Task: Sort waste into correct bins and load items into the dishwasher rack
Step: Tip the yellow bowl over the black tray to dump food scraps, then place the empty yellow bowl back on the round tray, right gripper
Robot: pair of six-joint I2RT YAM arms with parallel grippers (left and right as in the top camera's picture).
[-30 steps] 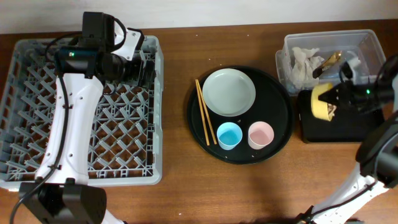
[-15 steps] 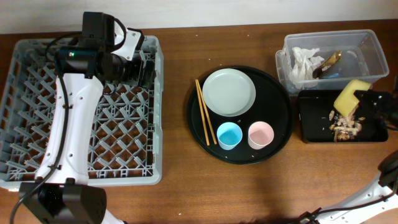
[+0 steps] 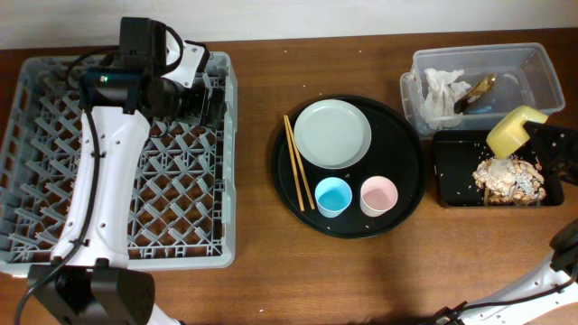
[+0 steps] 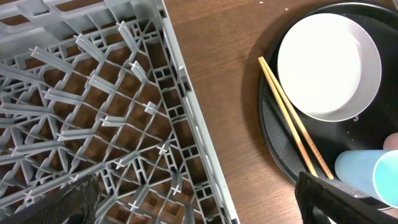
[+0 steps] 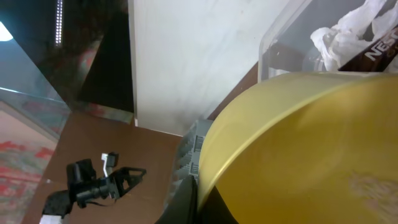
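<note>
- One thing was in hand: the round yellow plastic bowl [image 3: 513, 129]. The right gripper [image 3: 545, 142] was closed on its rim and held it steeply tilted above the far edge of the shallow black rectangular tray [image 3: 454, 185].
- Tan crumbly food scraps [image 3: 511, 176] lay heaped in that tray just below the bowl, which looked emptied.
- From the right fingers, the large square grey plastic dishwasher rack [image 3: 135, 260] lay far to the left and well apart. The large round black tray [image 3: 408, 194] sat between them.
- The left gripper [image 4: 202, 202] hung over the rack's far right corner, fingers spread wide and holding nothing. It was the nearer arm to the rack.
- Loading the bowl would probably call for a long leftward carry over the round tray.
</note>
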